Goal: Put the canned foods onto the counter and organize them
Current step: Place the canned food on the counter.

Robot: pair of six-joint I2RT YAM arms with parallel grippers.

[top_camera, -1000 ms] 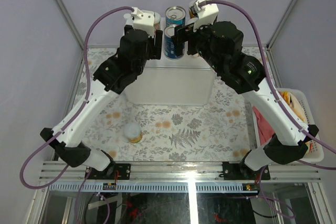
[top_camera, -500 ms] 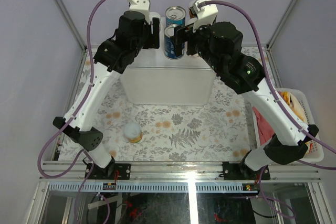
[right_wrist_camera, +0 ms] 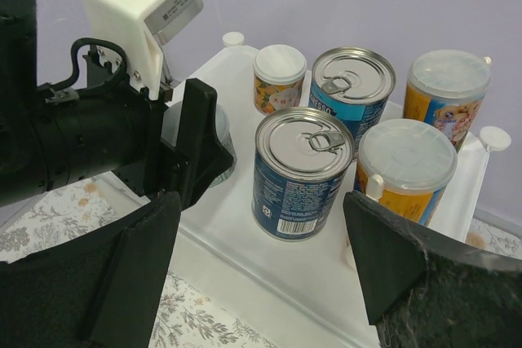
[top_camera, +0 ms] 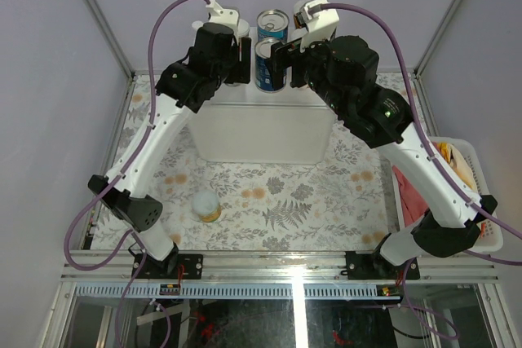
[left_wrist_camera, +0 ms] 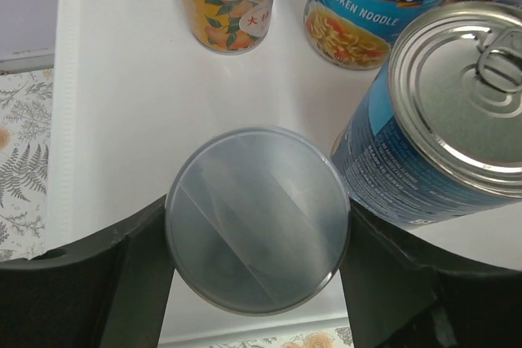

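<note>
1. Nearest item. One pale-lidded jar [top_camera: 205, 204] stands upright on the floral bench [top_camera: 310, 201], well short of both pincers and below them. It is the only can not yet on the white cabinet [top_camera: 265, 132].

2. Left pincer [top_camera: 242, 61]. It is clenched on the clear-lidded jar [left_wrist_camera: 257, 242], with one finger against each side of the lid and no gap visible. The jar stands upright at the cabinet's near edge, directly under the wrist.

3. Change. Over the last second the left arm's elbow has swung inward and upward, so the forearm now climbs more steeply. The pincer has moved a little, with the same spread. The right arm has not moved. Judgement: the jar has reached its slot, and release is the outstanding step.

4. Right pincer [right_wrist_camera: 261, 230]. It is released, with its fingers spread wide on either side of the front blue can [right_wrist_camera: 302, 173] and clear of it. That can stands just right of the left pincer's jar, very close to it.

5. Beyond the pincers. A Progresso can [right_wrist_camera: 352, 87] stands behind the front blue can, and a small white-lidded jar [right_wrist_camera: 279, 79] stands beyond the left pincer. Two yellow-orange jars [right_wrist_camera: 408, 169] stand to the right, one behind the other.

6. Caution. Withdraw the left pincer without nudging the adjacent blue can. Then collect the bench jar.
</note>
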